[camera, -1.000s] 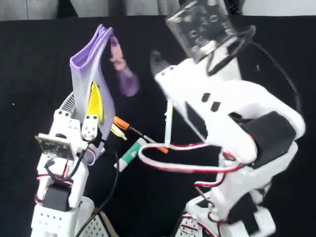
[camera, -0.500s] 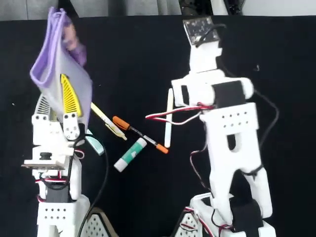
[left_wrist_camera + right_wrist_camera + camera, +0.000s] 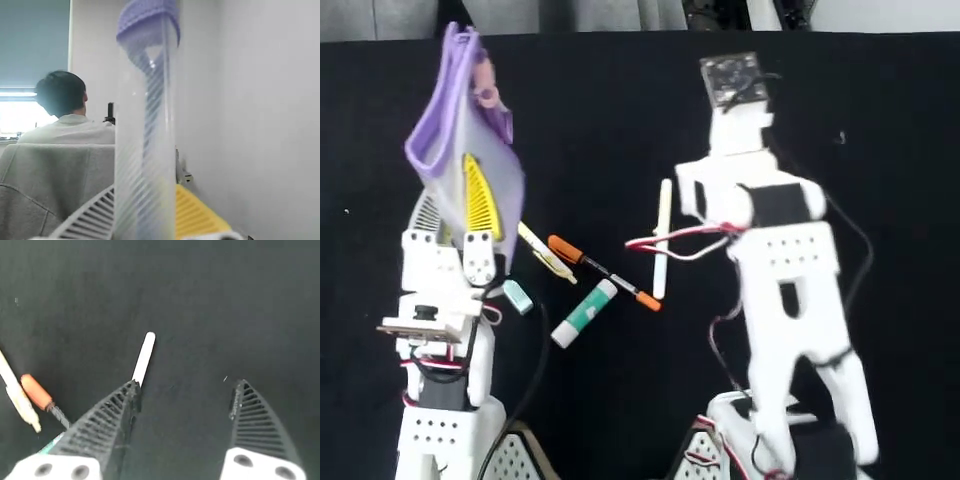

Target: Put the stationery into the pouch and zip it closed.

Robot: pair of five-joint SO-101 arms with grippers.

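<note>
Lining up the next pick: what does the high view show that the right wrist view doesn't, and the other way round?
High view: the purple pouch held up off the table in the left gripper, a small teal eraser, and the glue stick at full length.
Right wrist view: the right gripper open above the table, one fingertip lined up with the white pen's end.
Both: the white pen, orange marker and yellow pen.

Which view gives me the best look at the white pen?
The high view: the white pen lies full length, crossed by a cable. The right wrist view catches its far end, the rest behind the right gripper. The left wrist view faces the pouch.
</note>
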